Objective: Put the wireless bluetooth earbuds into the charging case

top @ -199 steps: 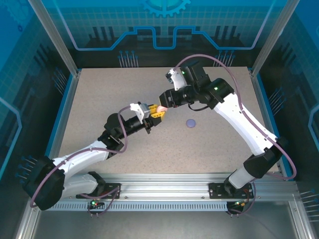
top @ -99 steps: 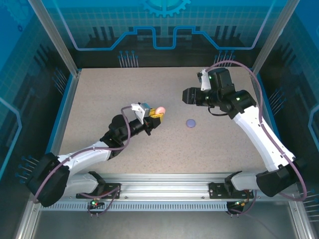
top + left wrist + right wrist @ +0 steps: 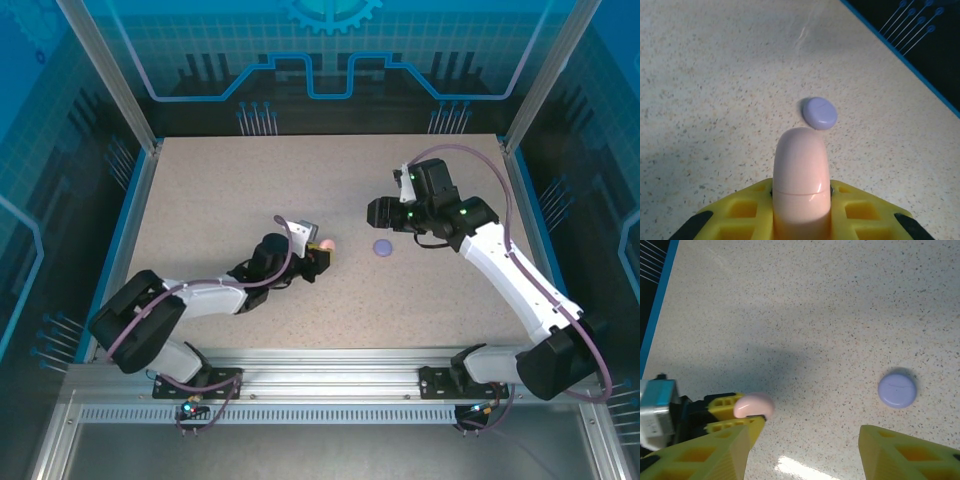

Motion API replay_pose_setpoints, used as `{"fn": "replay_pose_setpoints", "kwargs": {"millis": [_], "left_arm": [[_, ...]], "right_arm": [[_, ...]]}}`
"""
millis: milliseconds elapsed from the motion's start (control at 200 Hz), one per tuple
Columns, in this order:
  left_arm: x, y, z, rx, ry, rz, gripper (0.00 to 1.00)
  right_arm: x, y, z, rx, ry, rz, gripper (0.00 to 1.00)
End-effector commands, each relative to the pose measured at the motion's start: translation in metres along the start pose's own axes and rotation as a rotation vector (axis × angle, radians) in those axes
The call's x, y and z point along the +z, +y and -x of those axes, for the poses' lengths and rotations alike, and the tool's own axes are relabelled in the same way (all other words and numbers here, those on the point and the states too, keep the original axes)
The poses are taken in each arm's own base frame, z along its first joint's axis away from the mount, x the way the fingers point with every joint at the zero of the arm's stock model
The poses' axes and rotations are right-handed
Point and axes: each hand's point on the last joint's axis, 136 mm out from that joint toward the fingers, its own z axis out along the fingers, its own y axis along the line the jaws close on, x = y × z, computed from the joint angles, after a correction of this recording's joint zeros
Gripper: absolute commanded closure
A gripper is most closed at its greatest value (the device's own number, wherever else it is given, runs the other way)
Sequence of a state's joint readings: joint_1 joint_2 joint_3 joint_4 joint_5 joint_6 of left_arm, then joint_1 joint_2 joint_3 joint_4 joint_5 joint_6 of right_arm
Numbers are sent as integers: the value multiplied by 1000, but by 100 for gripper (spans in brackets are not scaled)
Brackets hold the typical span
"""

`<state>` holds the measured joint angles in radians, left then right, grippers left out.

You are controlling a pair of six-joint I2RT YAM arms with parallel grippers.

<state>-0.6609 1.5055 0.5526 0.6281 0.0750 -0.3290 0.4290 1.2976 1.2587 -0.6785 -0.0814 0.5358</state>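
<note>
Showing a tight pinch by the left gripper (image 3: 801, 196) on the pink charging case (image 3: 801, 160), with the seam level with the yellow pads (image 3: 740, 215) and the rounded end jutting toward 12 o'clock. Showing also the right gripper (image 3: 805, 440) parted and empty, poised over the table (image 3: 200, 200). Note the purple case (image 3: 819, 113) lying shut and flat just past the pink tip at 12 o'clock in the left wrist view; from above, at 3 o'clock of the pink case and 6 o'clock of the right gripper, apart from both. Judged light, rigid and glossy, so apt to slip or squirt out under a hard squeeze; best taken across the broad faces, clear of the seam so that the lid can swing. Expect the earbuds to be lighter and fiddlier, best nipped by the stem. Cannot tell whether either shell holds earbuds, where either hinge sits, or how deep the pink case runs between the pads, its lower part cut off by the frame edge.
</note>
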Motion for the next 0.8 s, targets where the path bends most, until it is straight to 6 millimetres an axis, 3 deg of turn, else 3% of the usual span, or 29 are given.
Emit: {"fn": "replay_pose_setpoints", "kwargs": {"millis": [0, 525, 795], "left_arm": [[12, 1, 6, -34, -9, 20, 100], [63, 19, -19, -57, 84, 47, 100], [73, 39, -27, -89, 104, 71, 90]], "right_arm": [[-9, 2, 7, -1, -51, 6, 39], [-9, 1, 6, -21, -48, -14, 39], [-14, 1, 9, -29, -59, -23, 39]]}}
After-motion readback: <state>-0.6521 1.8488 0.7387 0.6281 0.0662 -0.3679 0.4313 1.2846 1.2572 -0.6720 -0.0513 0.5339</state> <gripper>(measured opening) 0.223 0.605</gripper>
